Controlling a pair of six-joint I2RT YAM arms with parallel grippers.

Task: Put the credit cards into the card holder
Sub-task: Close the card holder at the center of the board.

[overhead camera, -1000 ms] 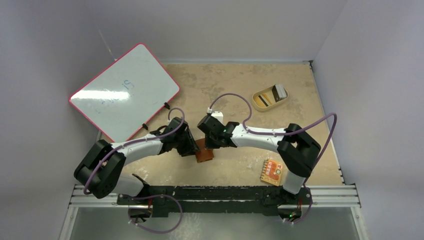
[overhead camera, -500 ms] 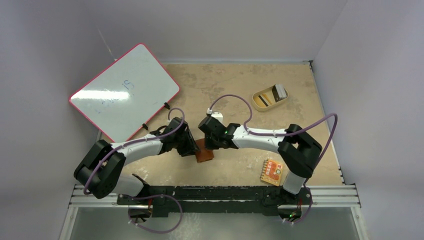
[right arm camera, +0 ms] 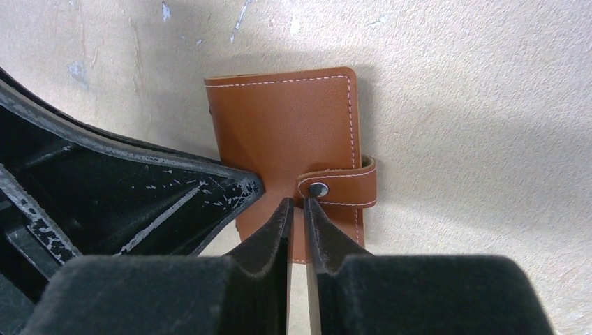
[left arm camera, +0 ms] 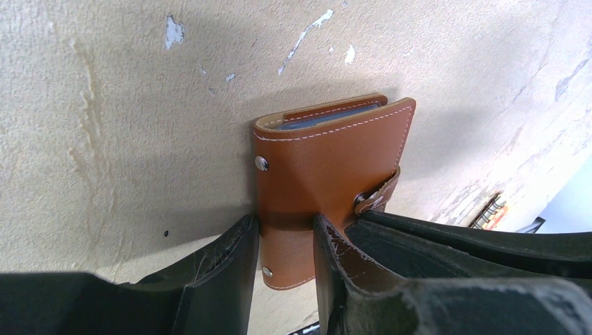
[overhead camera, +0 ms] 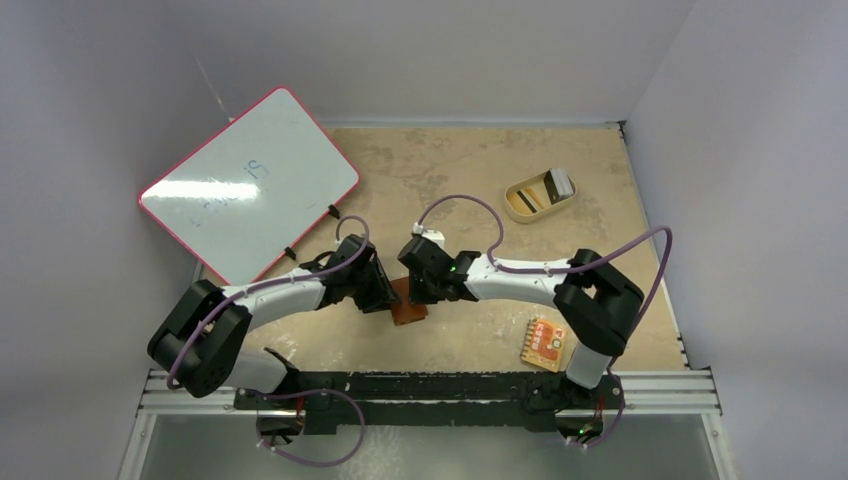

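Observation:
The brown card holder (overhead camera: 408,313) lies shut on the table between both arms, its snap tab (right arm camera: 342,185) fastened. My left gripper (left arm camera: 285,227) is slightly open over its edge: a strip of the leather cover (left arm camera: 328,150) shows between the fingers, and one tip rests on the cover. My right gripper (right arm camera: 297,204) is shut to a thin slit, with its tips on the cover (right arm camera: 286,125) right beside the tab's snap. Black credit cards (overhead camera: 527,200) lie in the tan oval dish (overhead camera: 512,192) at the back right, far from both grippers.
A pink-framed whiteboard (overhead camera: 250,185) leans at the back left. An orange-red patterned spiral notebook lies near the front right, next to the right arm's base. Grey walls close in the table on three sides.
My right gripper has crept slightly toward the card holder, ending with its tips at the tab. The left arm and the card holder have held still.

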